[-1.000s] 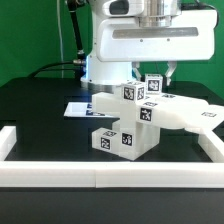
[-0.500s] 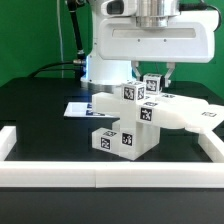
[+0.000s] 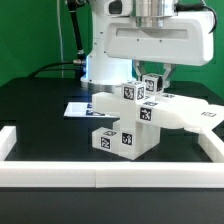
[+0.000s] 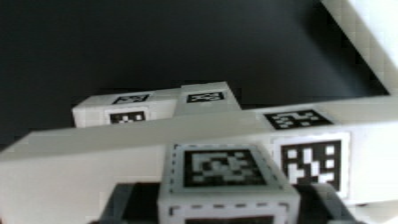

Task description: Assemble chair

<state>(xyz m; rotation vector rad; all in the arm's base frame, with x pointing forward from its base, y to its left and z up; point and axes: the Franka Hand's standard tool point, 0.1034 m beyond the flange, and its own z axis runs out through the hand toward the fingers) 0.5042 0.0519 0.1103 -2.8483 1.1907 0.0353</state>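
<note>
The partly built white chair stands mid-table in the exterior view, with a slab seat on chunky tagged blocks. A small tagged post stands upright on the slab's far side. My gripper comes straight down over it, a dark finger on each side. In the wrist view the post fills the space between the fingers, which press its sides; my gripper is shut on it. Beyond it lie the slab and another tagged block.
The marker board lies flat on the black table behind the chair, at the exterior view's left. A long low white border rail runs along the front and up both sides. The robot's white base stands behind.
The white hand above the post has turned in place. The post and chair stay where they were; the jaws remain on the post.
</note>
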